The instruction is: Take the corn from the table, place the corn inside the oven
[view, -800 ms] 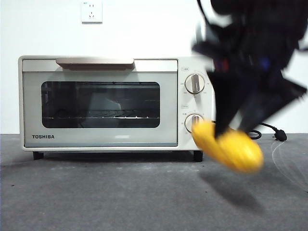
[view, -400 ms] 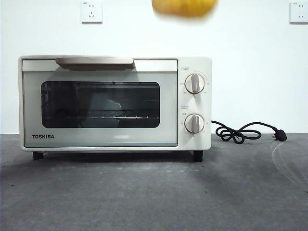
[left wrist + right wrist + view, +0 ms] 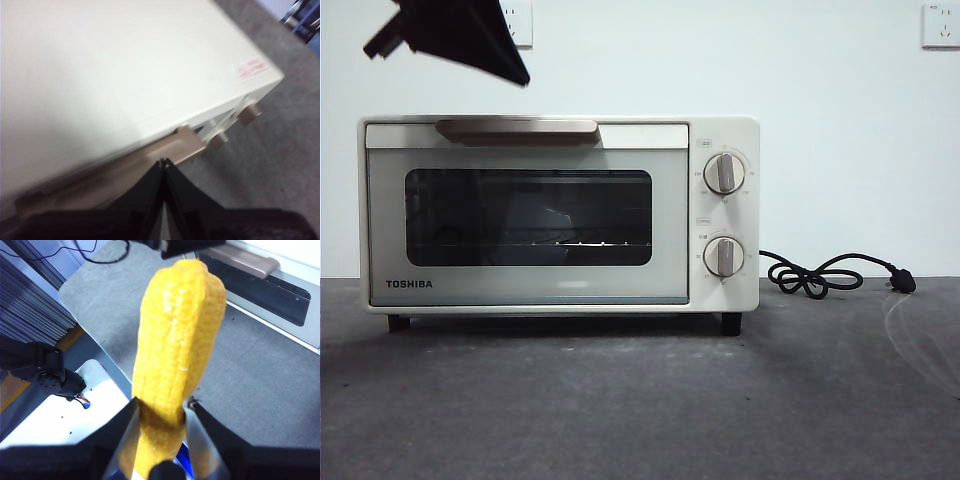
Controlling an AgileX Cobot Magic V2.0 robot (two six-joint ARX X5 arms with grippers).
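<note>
**Corn aloft, oven door shut**

The right gripper (image 3: 161,407) has the corn (image 3: 175,355) clamped between its jaws, gripped near one end so that most of the cob sticks out past the fingertips. It is held high over the table (image 3: 250,375), and below it the wrist view looks down on the grey surface and the oven's dark glass door and beige handle. From the front the corn is out of sight above the frame.

The left gripper (image 3: 163,162) has its jaws pressed together with nothing between them, the tips hovering just over the handle (image 3: 150,167), near the end closer to the knobs. In the front view it shows as a black wedge (image 3: 460,35) at the upper left, above the top of the oven (image 3: 560,215).

The oven stands on the table with its door closed, handle along the top edge, two knobs (image 3: 724,173) on its right side. A black cord (image 3: 830,275) lies coiled on the table to the right of it.
</note>
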